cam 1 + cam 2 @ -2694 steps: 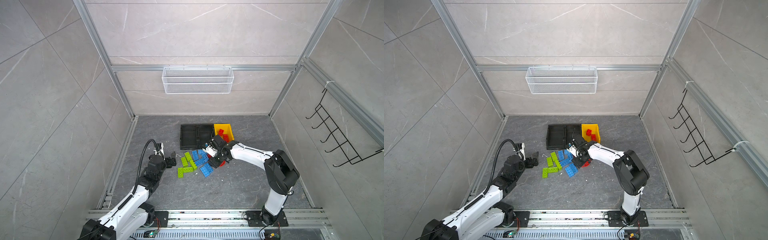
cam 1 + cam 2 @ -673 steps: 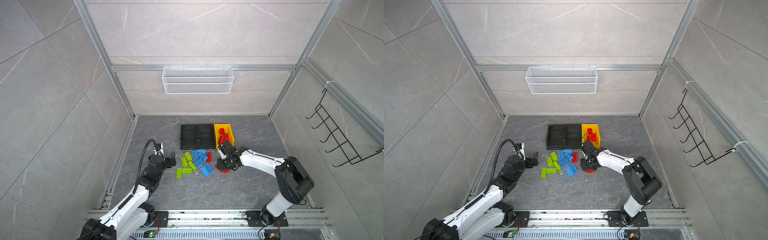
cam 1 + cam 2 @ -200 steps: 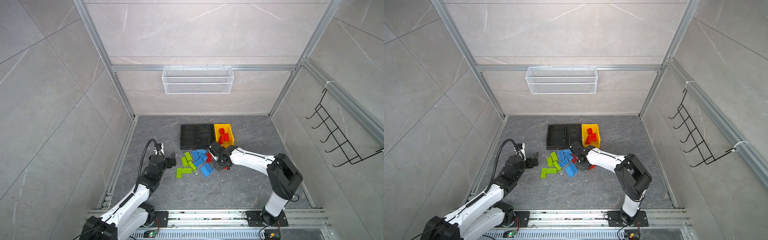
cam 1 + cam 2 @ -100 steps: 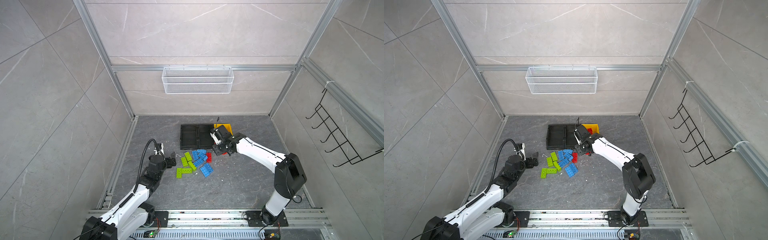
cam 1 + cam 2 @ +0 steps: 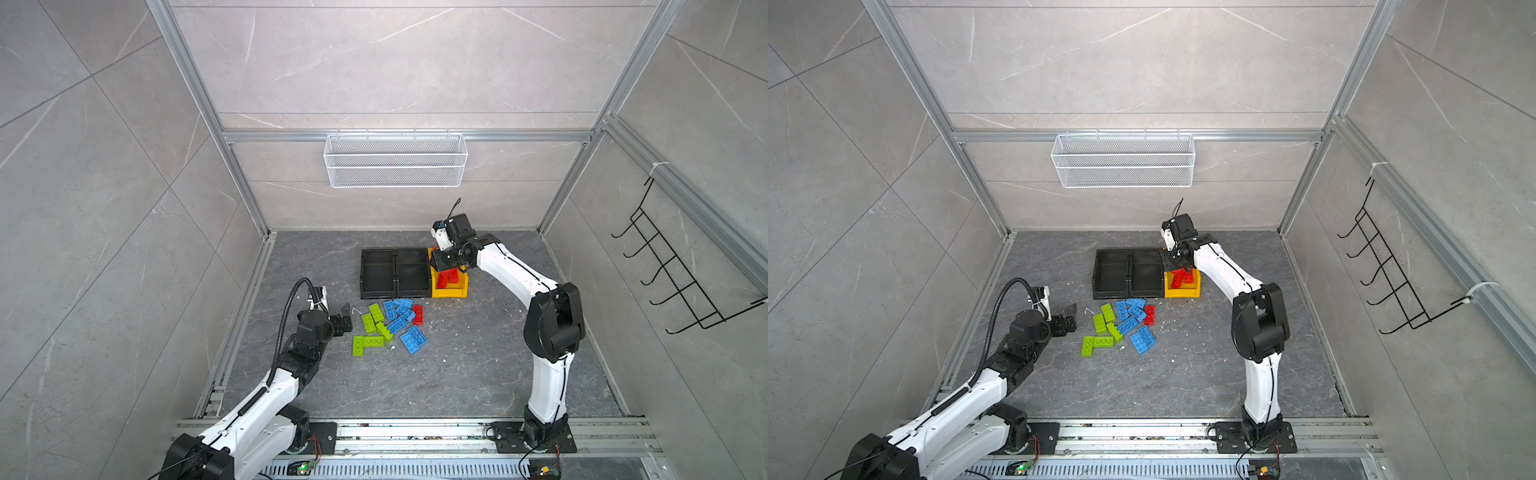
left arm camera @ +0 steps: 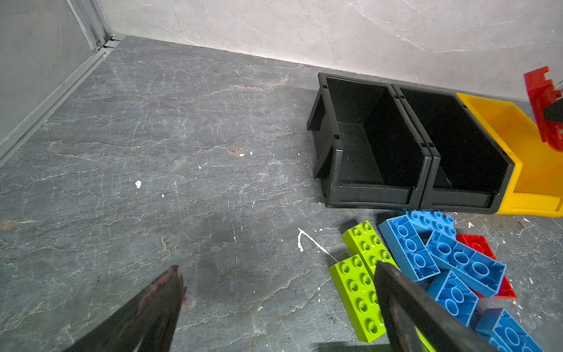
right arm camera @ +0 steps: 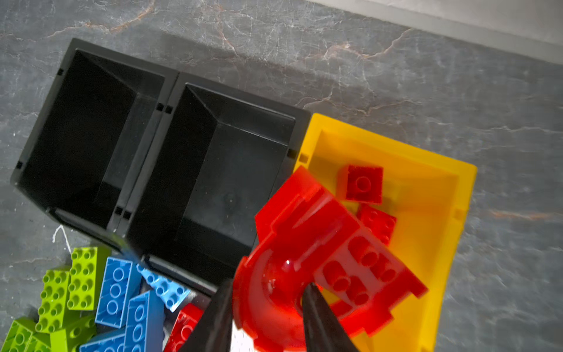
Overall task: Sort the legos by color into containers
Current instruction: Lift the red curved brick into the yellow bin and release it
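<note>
My right gripper (image 7: 268, 286) is shut on a curved red lego (image 7: 320, 243) and hangs over the far-left corner of the yellow container (image 7: 457, 183), also seen in both top views (image 5: 442, 262) (image 5: 1173, 262). Red legos (image 7: 364, 184) lie inside that container (image 5: 449, 294). Two black containers (image 5: 362, 274) (image 5: 412, 251) stand to its left with nothing in them. On the floor in front lie green legos (image 5: 370, 322), blue legos (image 5: 399, 320) and one red lego (image 5: 417, 314). My left gripper (image 5: 343, 320) (image 6: 277, 268) is open just left of the green legos (image 6: 359, 286), holding nothing.
A white wire basket (image 5: 395, 166) hangs on the back wall. A black hook rack (image 5: 681, 282) is on the right wall. Aluminium rails (image 5: 415, 428) run along the front edge and the left side. White specks dot the grey floor.
My right gripper has lifted the curved red lego from beside the pile and carried it back over the yellow container. The left arm has not moved.
</note>
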Available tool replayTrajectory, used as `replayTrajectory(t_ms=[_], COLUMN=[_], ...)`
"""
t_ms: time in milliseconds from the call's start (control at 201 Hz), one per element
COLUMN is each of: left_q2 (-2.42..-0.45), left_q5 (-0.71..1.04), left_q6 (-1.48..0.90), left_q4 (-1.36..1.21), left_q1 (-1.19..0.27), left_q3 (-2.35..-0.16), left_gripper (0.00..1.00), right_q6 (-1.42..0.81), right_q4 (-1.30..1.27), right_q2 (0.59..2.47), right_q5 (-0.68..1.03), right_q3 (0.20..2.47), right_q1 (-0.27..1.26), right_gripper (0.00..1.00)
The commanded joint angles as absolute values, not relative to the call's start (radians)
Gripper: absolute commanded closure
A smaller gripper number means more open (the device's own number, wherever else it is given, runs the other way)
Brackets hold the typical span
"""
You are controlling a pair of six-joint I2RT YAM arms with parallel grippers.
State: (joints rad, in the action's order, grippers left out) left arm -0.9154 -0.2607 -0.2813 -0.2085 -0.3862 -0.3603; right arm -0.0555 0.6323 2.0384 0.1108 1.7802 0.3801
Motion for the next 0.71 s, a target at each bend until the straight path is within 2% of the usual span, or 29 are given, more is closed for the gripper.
replayTrajectory(t_ms=[0, 329, 473, 702], left_q2=[-0.913, -0.908, -0.906, -0.908], left_q5=[-0.278, -0.270, -0.248, -0.256], left_q6=[-0.274, -0.276, -0.273, -0.275], left_q4=[-0.236, -0.242, -0.254, -0.254], left_q1=[-0.385, -0.385, -0.385, -0.385], left_q3=[-0.381, -0.378, -0.373, -0.373], left_gripper=[0.01, 0.01, 0.01, 0.01], right_q6=[-0.043, -0.055, -0.057, -0.056], right_q4=[0.646, 0.649, 0.664, 0.690], right_q2=[2.087, 2.129, 2.121, 2.072], right_q5=[0.176, 0.194, 0.179, 0.197], right_q3=[1.842, 1.844, 1.850, 1.847], right_q1=[0.364, 0.328, 0.321, 0.319], right_gripper=[0.61, 0.60, 0.50, 0.47])
